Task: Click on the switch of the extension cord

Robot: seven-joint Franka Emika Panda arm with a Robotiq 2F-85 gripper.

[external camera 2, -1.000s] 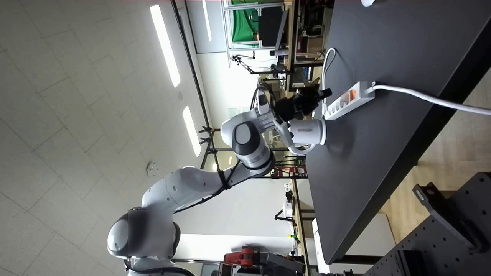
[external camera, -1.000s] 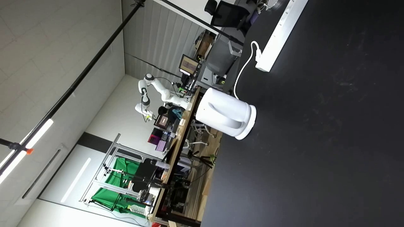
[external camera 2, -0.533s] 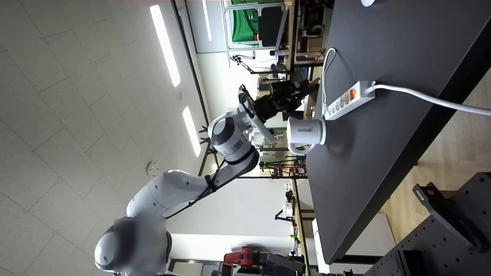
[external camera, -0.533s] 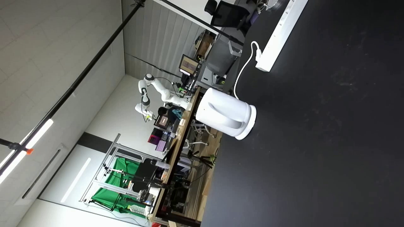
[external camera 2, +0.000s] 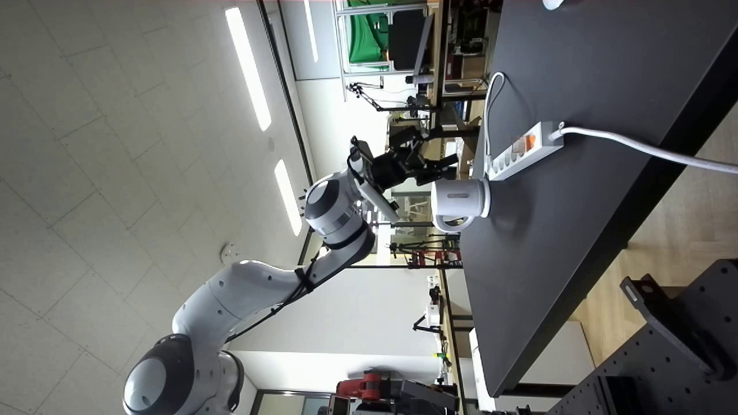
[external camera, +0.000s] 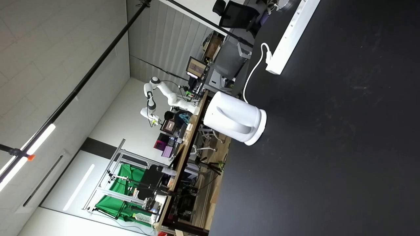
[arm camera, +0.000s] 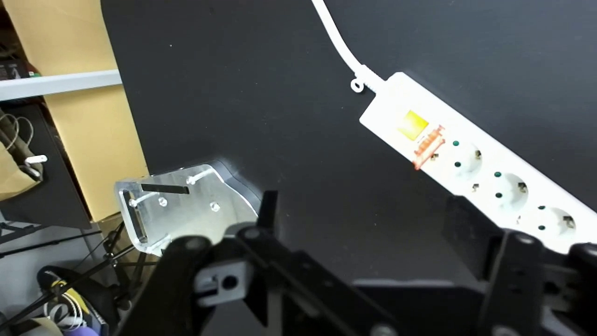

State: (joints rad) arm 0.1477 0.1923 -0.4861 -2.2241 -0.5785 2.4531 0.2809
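The extension cord, a long white strip with several round sockets, lies on the black table and shows in the wrist view (arm camera: 487,161) and in both exterior views (external camera: 292,36) (external camera 2: 527,158). Its switch (arm camera: 413,125) looks lit yellow in the wrist view, close to the cable end, beside a small orange-red shape; in an exterior view the switch (external camera 2: 530,142) appears orange. My black gripper (external camera 2: 464,148) hangs above the table, apart from the strip. Its fingers (arm camera: 267,210) are spread wide in the wrist view (arm camera: 366,210), with only bare table seen between them.
A white kettle (external camera 2: 458,199) (external camera: 233,114) stands near the strip's far end. A white cable (arm camera: 343,49) runs from the switch end over the table edge; another cable (external camera 2: 487,109) loops behind. A clear bolted bracket (arm camera: 191,210) shows near the table edge.
My arm has drawn back up and away from the strip, where the shut fingertips were close to it. The jaws have gone from shut to wide apart. Strip and kettle have not moved.
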